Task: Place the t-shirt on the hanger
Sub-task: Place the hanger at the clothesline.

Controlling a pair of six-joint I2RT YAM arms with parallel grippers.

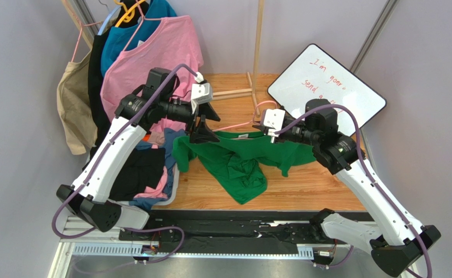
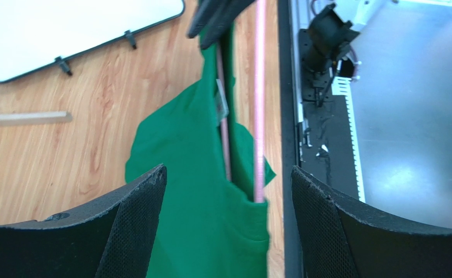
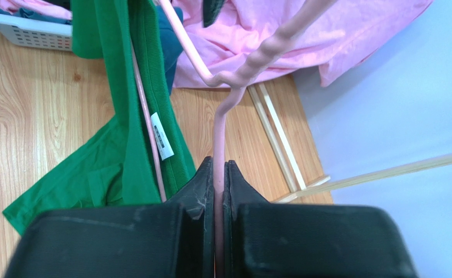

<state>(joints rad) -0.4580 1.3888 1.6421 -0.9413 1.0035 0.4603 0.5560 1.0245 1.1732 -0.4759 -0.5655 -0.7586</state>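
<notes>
The green t-shirt [image 1: 242, 157] hangs crumpled over the wooden table, its collar held up between the two arms. The pale-pink hanger [image 1: 238, 124] runs through the neck; its hook [image 1: 264, 106] arcs above the collar. My right gripper [image 1: 260, 127] is shut on the hanger's shoulder wire beside the twisted neck. The shirt [image 3: 115, 145] and its white label [image 3: 162, 136] hang to the left of it. My left gripper [image 1: 206, 125] is open at the shirt's left shoulder. In the left wrist view the shirt [image 2: 199, 191] and hanger wire [image 2: 259, 116] lie between its spread fingers [image 2: 138, 205].
A white basket [image 1: 175, 184] of mixed clothes stands at the left. A pink t-shirt [image 1: 153, 58], a teal shirt [image 1: 124, 40] and a yellow-orange hanger [image 1: 130, 11] hang on the rack behind. A whiteboard [image 1: 326, 87] lies at the back right, by a wooden frame [image 1: 257, 58].
</notes>
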